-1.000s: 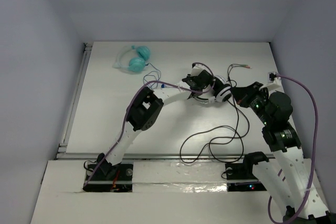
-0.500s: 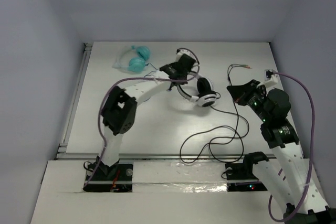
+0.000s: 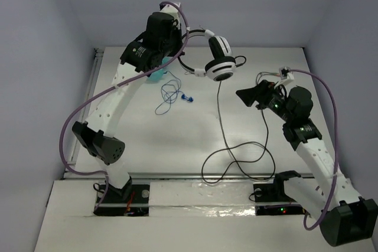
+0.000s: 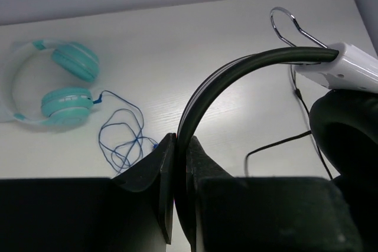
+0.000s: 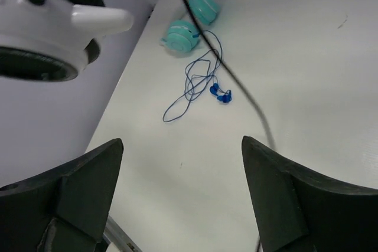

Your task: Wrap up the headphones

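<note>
The headphones (image 3: pixel 219 63) hang in the air over the back of the table, white earcups lowest. My left gripper (image 4: pixel 180 144) is shut on their black headband (image 4: pixel 236 70), with a white cup arm (image 4: pixel 354 66) and a black pad (image 4: pixel 348 128) to its right. The thin black cable (image 3: pixel 218 110) drops from the cups to the table and lies in loose loops (image 3: pixel 239 160) near the front. My right gripper (image 3: pixel 247 95) is open and holds nothing. It hovers right of the hanging cable (image 5: pixel 236 81) and below an earcup (image 5: pixel 47 33).
Teal headphones (image 4: pixel 62 84) lie at the back left, partly behind my left arm in the top view. Blue-wired earbuds (image 3: pixel 171 94) lie in a tangle just in front of them. A metal rail (image 3: pixel 82 116) runs along the table's left edge.
My left arm has risen and swung back left, lifting the headphones off the table so the cable trails down. My right gripper has opened and moved a little to the left.
</note>
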Available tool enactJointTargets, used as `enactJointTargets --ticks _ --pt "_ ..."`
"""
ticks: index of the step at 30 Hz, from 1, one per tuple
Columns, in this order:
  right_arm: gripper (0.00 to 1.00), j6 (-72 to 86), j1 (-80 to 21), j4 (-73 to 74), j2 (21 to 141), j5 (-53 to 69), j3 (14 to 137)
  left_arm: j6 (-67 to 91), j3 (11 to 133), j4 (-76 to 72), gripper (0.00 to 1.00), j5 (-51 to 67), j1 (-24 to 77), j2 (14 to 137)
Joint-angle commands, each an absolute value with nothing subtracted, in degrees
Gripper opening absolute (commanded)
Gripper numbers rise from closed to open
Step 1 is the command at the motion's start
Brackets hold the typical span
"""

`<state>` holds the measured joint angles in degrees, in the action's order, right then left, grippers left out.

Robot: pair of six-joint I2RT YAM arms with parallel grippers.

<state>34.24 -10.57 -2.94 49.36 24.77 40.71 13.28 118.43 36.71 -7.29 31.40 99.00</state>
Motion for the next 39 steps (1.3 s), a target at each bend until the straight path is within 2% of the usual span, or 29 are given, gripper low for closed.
enactJointTargets --ticks 1,7,14,21,26,27,29,31,33,35,38,39 --pt "0.89 30.3 -10.4 -9.9 50.7 26.7 42.5 13.3 120.8 38.5 0.0 0.3 31.1 96.8" --pt "0.91 26.7 -10.9 -13.1 57.3 26.2 42.3 14.1 121.5 38.6 0.0 7.9 30.1 94.4" --pt "0.91 27.2 -17.5 -25.9 63.0 27.2 37.2 16.0 123.9 37.2 0.0 14.8 29.5 93.0" --pt "0.86 29.7 -17.5 -37.1 67.0 20.3 30.7 17.9 124.4 36.0 0.0 21.9 27.8 91.8" --pt "0.78 31.4 -17.5 -41.8 66.9 18.3 26.0 17.4 125.2 37.2 0.0 19.6 27.2 91.5" --pt "0.63 31.8 -18.0 -41.3 66.3 18.9 25.6 17.5 125.2 37.2 0.0 19.6 27.2 91.4" --pt "0.49 33.3 -18.0 -39.1 63.8 20.6 25.5 18.0 125.2 36.4 0.0 19.7 26.7 91.5" --pt "0.2 33.3 -18.7 -35.3 61.4 22.1 26.0 18.6 126.6 36.4 0.0 20.2 26.1 92.1" --pt "0.04 34.3 -19.4 -30.9 57.4 19.4 25.5 18.7 127.0 35.9 0.0 20.4 26.1 92.5" --pt "0.05 35.5 -19.4 -27.0 55.4 18.3 24.8 19.2 127.2 34.9 0.0 20.7 25.6 92.5" --pt "0.16 36.2 -19.4 -21.6 50.4 11.8 23.9 19.2 127.5 34.8 0.0 21.4 25.0 93.1" --pt "0.33 36.6 -19.4 -20.6 49.2 9.5 23.6 19.4 127.0 34.3 0.0 22.6 24.4 92.9"
